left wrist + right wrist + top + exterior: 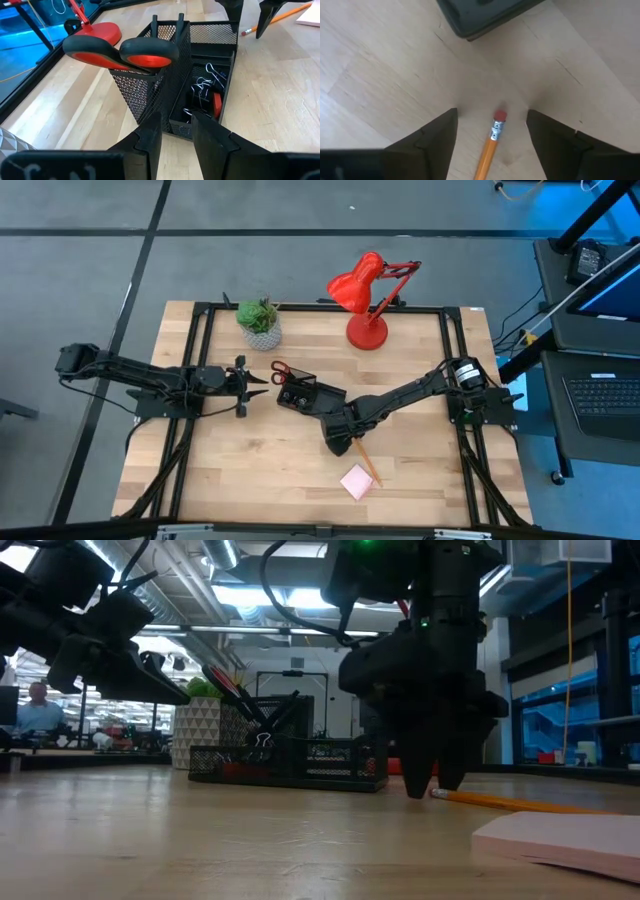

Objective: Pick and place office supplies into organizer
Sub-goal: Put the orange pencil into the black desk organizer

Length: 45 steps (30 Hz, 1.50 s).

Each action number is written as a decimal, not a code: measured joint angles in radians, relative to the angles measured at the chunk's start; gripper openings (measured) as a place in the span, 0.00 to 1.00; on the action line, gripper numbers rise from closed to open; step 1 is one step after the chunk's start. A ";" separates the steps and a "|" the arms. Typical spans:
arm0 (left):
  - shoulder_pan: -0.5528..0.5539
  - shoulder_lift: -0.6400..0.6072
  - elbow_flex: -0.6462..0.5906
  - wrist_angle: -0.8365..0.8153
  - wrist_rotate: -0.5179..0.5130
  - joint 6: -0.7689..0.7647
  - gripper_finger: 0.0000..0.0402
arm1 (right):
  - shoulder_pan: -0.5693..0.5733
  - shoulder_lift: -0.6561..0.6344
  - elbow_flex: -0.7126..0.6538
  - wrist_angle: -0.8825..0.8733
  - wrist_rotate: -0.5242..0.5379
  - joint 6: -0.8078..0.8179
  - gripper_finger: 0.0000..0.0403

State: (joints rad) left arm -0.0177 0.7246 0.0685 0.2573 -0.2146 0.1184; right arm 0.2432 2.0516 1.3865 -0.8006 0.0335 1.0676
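Note:
The orange pencil (365, 463) lies flat on the wooden table, its eraser end (499, 116) toward the organizer. My right gripper (491, 114) points down over that end, open, one finger on each side and apart from it. The black mesh organizer (300, 395) stands mid-table. Its tall section holds the red-handled scissors (120, 52) and black pens (155, 22). Its low compartment holds black clips (200, 90) and a red eraser (216, 105). A pink sticky-note pad (357, 481) lies flat near the front edge. My left gripper (177, 125) waits left of the organizer, open and holding nothing.
A red desk lamp (365, 300) and a potted green plant (260, 322) stand along the far edge. Black frame rails (200, 360) run along the table's sides. Bare wood (250, 470) lies at the near left.

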 joint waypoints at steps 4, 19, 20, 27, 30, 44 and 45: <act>0.000 0.000 0.000 0.000 0.000 0.000 0.25 | 0.000 0.000 0.000 -0.007 0.005 0.001 0.52; 0.000 0.000 0.000 0.000 0.000 0.000 0.25 | 0.002 0.001 -0.002 -0.008 0.017 -0.003 0.24; 0.000 0.000 0.000 0.000 0.000 0.000 0.25 | 0.003 0.001 -0.002 -0.007 0.014 0.000 0.22; 0.000 0.000 0.000 0.000 0.000 0.000 0.25 | 0.008 0.001 -0.002 -0.001 0.002 0.004 0.12; 0.000 0.000 0.000 0.000 0.000 0.000 0.25 | 0.011 0.001 -0.001 0.000 -0.001 0.022 0.11; 0.000 0.000 0.000 0.000 0.000 -0.001 0.25 | 0.023 0.001 -0.001 -0.001 -0.002 0.001 0.10; 0.000 0.000 0.000 0.000 0.000 -0.001 0.25 | 0.023 0.001 -0.001 -0.001 -0.003 0.001 0.10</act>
State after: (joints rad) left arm -0.0178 0.7246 0.0685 0.2573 -0.2142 0.1177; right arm 0.2665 2.0529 1.3853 -0.8012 0.0305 1.0683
